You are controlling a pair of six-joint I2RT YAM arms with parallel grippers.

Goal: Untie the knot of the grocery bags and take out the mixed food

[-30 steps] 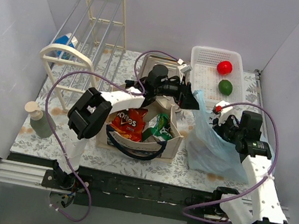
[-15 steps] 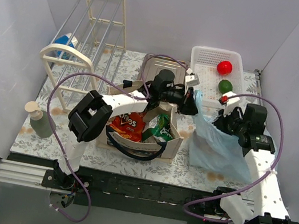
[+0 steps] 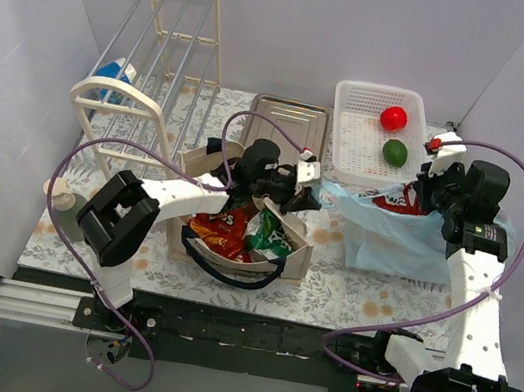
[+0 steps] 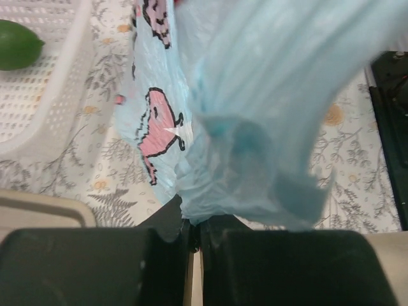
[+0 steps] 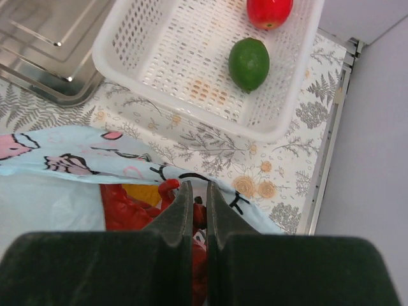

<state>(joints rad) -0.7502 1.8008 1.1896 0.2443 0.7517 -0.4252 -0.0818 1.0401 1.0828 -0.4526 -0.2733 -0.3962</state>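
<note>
Left jaws: I am clamping them shut on a bunched fold of the blue bag (image 4: 255,95), at its edge nearest the tote (image 3: 301,252).
Right jaws: I am holding them narrow, pinching the bag's opposite rim, near the basket (image 5: 185,64).
Blue bag: it is lying on the tabletop (image 3: 366,296) between the tote and my right arm, its mouth stretched between my two grips. No knot is showing.
Lobster (image 5: 124,210): it is sitting inside the bag mouth, directly under my right jaws.
Apple (image 3: 393,118) and green fruit (image 3: 394,152): they are resting in the basket, already out.
Chip bag (image 3: 220,234) and snack bag (image 3: 268,236): they are standing in the tote, not yet removed.
Step in hand: by my judgement, I am spreading the bag mouth to expose the lobster.
Method: I am aiming to draw both rims apart evenly and level. The thin film is likely to tear or slip under a jerk.
Next move: I am expecting to release the left rim and reach for the lobster while the right grip is holding the mouth open.
Risk: the freed rim is likely to sag over the lobster, so the right side needs lifting first.
</note>
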